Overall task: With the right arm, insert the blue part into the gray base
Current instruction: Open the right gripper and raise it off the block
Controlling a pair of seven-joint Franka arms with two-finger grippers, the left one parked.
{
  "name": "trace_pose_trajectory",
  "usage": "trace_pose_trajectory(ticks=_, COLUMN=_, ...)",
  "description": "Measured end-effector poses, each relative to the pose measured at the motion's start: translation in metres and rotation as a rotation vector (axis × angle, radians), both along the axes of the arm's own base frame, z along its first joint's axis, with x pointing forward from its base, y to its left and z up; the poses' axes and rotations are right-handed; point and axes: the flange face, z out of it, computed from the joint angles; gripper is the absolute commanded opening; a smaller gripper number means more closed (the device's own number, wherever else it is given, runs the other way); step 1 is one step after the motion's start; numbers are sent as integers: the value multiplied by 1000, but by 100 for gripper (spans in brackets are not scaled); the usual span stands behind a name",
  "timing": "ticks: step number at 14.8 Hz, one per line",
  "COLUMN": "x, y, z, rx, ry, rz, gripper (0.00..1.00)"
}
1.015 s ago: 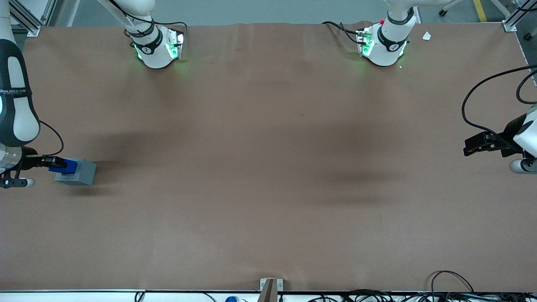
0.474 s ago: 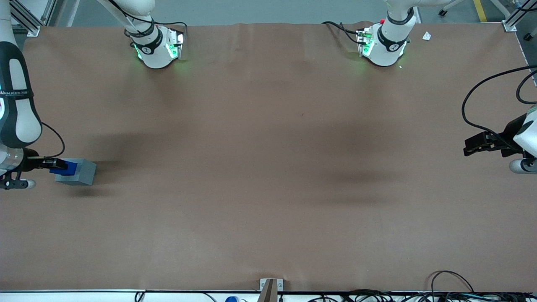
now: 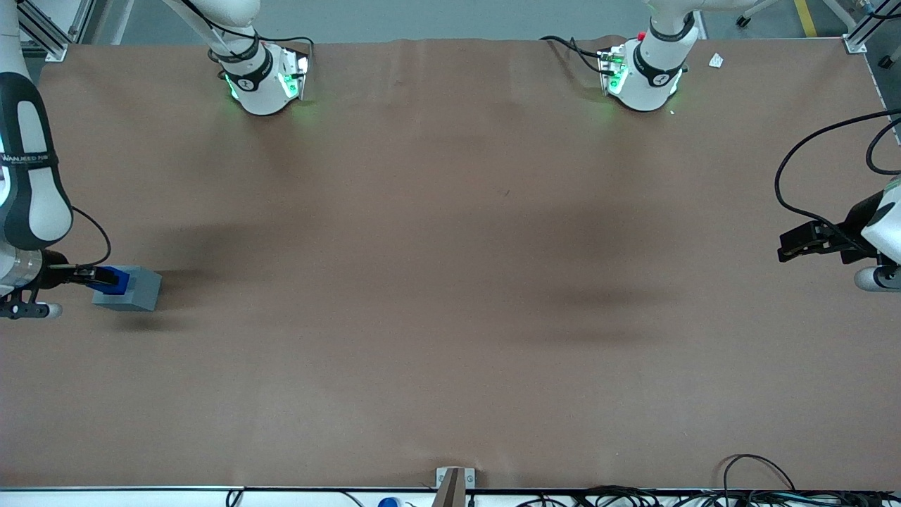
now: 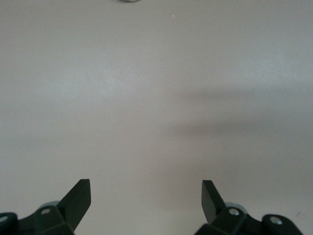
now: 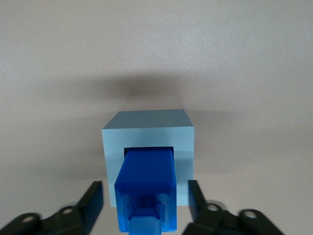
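The gray base [image 3: 141,290] stands on the brown table near the working arm's end. The blue part [image 3: 117,279] sits in the recess in its top, with its upper half sticking out. In the right wrist view the blue part [image 5: 146,178] fills the recess of the gray base [image 5: 146,128]. My right gripper [image 5: 145,190] is open; its black fingers [image 5: 92,201] stand apart on either side of the blue part with a gap to it. In the front view the gripper [image 3: 90,276] is just above the base, under the right arm [image 3: 28,183].
The brown table cover [image 3: 450,296] stretches wide toward the parked arm's end. Two arm bases [image 3: 264,77] stand along the table edge farthest from the front camera. Cables [image 3: 760,486] lie at the nearest edge.
The blue part has stayed at the same height in the gray base. The right arm has shifted slightly.
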Motion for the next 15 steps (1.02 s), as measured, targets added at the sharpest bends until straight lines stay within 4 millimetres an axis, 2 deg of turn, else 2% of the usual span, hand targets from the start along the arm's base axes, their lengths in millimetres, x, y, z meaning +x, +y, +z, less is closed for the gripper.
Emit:
trace_pose_trajectory(ticks=3, x=2, y=5, z=3, rx=11, ry=15, rz=0, gripper=100)
trace_pose_trajectory(ticks=6, x=12, y=13, z=30, rx=18, ry=22, rz=5, gripper=100)
trace_pose_trajectory(ticks=9, x=22, y=26, z=86, rx=9, ry=6, rz=25, gripper=100)
trace_pose_trajectory(ticks=11, x=24, y=44, z=130, rx=-5, ry=-29, rz=49, gripper=100)
trace_pose_trajectory(ticks=15, x=9, y=107, z=217, rx=-23, ry=-61, rz=53, gripper=100)
